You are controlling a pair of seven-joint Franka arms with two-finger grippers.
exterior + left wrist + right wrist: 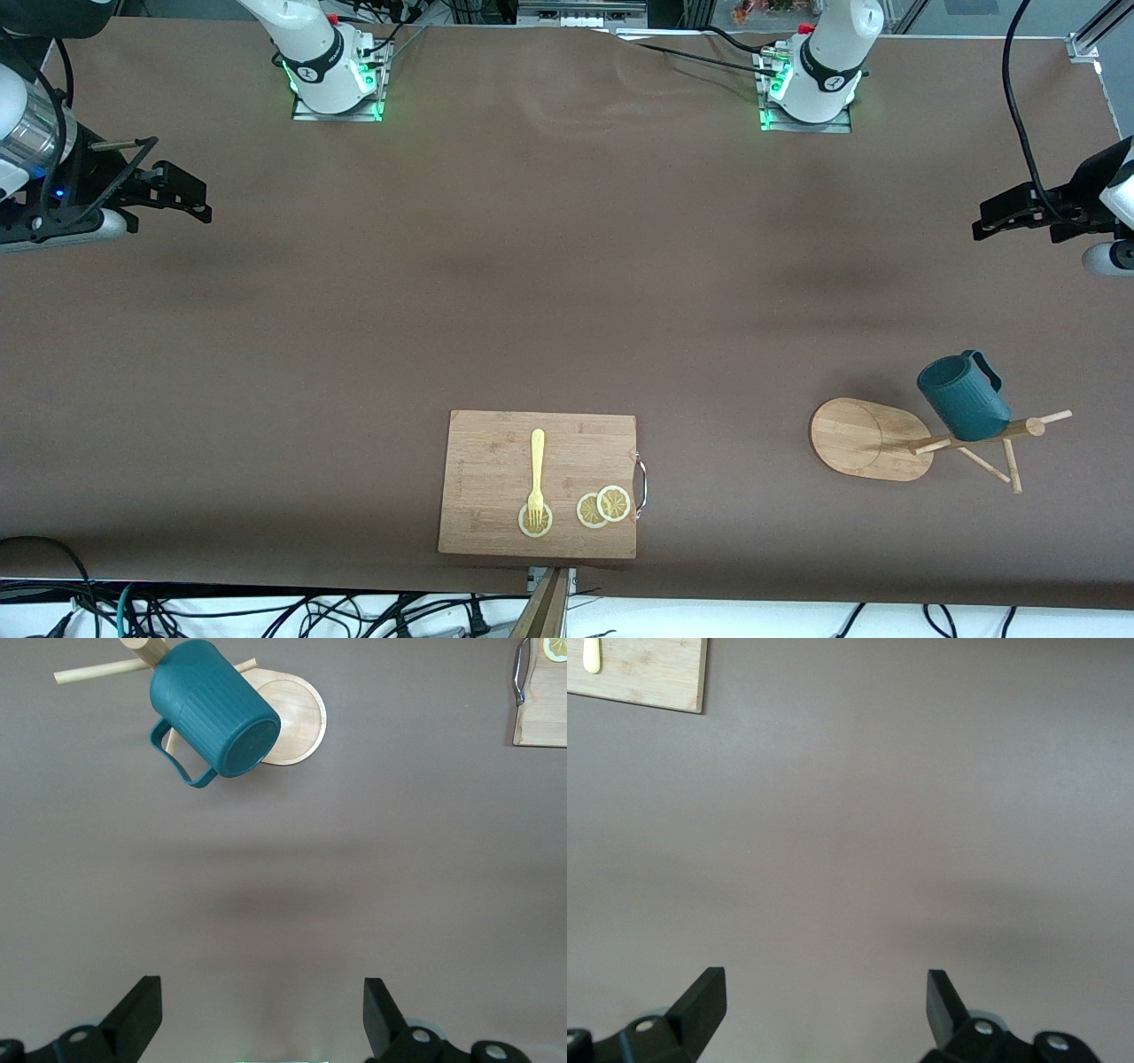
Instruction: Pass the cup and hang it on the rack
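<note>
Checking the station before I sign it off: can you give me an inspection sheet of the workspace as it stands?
Surface: brown table, bare in the middle.
Cup: dark teal cup hangs on a peg of the rack, handle facing away from the front camera.
Rack: bamboo rack stands at the left arm's end of the table.
Clutter: cutting board near the front camera's edge, carrying a yellow fork and three lemon slices; the fork's tines rest on one slice.
Grippers: left gripper open, empty, waiting over bare table; right gripper likewise.
Cables: black cables bundled below the table's front edge.
Surroundings: nothing seen of note.
</note>
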